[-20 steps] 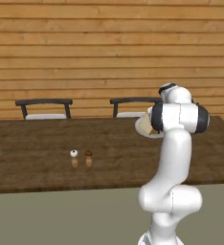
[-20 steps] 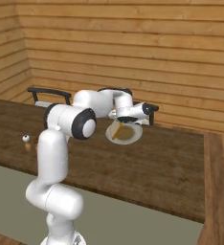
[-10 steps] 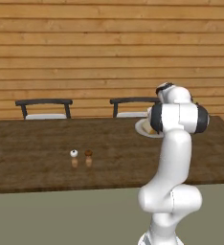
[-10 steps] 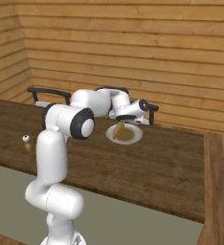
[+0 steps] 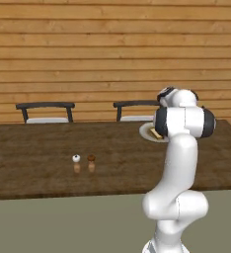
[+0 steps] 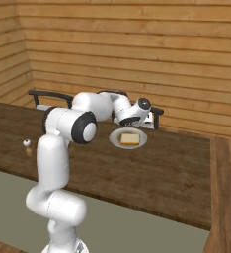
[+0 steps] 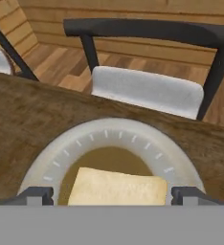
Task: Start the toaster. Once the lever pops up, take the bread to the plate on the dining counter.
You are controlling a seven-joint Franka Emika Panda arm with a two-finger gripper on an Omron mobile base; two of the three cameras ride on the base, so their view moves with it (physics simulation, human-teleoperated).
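Observation:
The bread point(image 6: 130, 139) lies flat on the round off-white plate point(image 6: 115, 142), which rests on the dark wood dining counter point(image 6: 176, 173) near its far edge. My gripper point(image 6: 133, 120) hovers just above the plate's far side. In the hand view the gripper point(image 7: 114, 196) is open, its fingertips point(image 7: 37, 195) spread wide to either side of the bread point(image 7: 116, 189), apart from it, with the plate point(image 7: 109, 129) below. From the left base view my arm covers part of the plate point(image 5: 147, 131) and the bread point(image 5: 157, 134).
Two dark chairs with white seats point(image 5: 45, 112) point(image 7: 147, 91) stand behind the counter's far edge, one right behind the plate. A white shaker point(image 5: 76, 158) and a brown shaker point(image 5: 91, 158) stand mid-counter, to the left. A wood plank wall point(image 5: 88, 59) backs the scene.
The gripper has opened and let go of the bread, which was tilted in the jaws above the plate and now lies flat on it. The hand has drawn slightly up and back.

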